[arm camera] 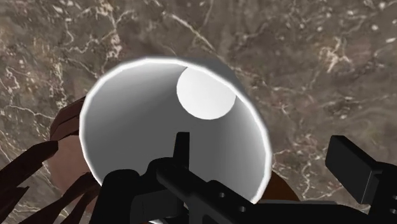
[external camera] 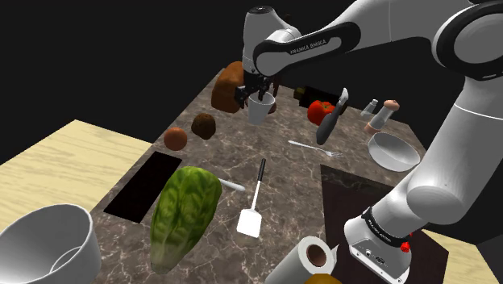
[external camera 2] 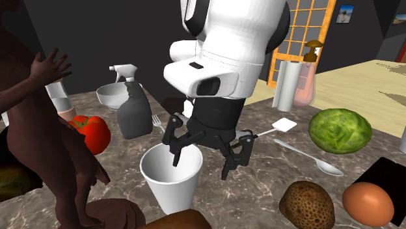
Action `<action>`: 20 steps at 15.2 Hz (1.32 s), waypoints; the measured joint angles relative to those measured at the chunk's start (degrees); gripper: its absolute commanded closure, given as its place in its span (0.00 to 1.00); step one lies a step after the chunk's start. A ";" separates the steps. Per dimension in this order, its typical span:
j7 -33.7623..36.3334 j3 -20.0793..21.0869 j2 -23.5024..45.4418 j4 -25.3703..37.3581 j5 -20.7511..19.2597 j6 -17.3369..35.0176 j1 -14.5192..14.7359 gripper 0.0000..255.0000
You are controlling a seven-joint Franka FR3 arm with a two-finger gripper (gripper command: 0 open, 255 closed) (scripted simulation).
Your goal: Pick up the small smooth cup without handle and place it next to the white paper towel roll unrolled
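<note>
- Arm (external camera: 451, 121): seen rising from the stand (external camera: 379, 242) at the lower right of the shoulder view and bent across the top of the frame, with the wrist turned downward.
- Hand (external camera 2: 202, 166): held vertically over the white cup (external camera 2: 170, 185). The fingers are spread, one inside the cup and the other outside its wall, neither seen touching it.
- Cup: shown upright at the lower centre of the second exterior view, on the brown marbled worktop (external camera: 282, 177).
- Paper towel roll (external camera: 310, 260): located at the bottom centre of the shoulder view, well apart from the cup.

White cup (external camera 2: 170, 179), brown marbled counter (external camera: 294, 185)
</note>
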 measured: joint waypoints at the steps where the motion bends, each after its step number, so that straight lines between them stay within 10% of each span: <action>1: 0.08 -0.10 0.36 -0.17 -0.19 0.53 -0.05 0.00; 9: 0.29 -0.25 0.83 -0.75 -0.49 1.59 -0.14 0.00; 10: 0.29 -0.25 0.83 -0.75 -0.49 1.59 -0.14 1.00; 20: 0.29 -0.25 0.84 -0.76 -0.49 1.60 -0.14 1.00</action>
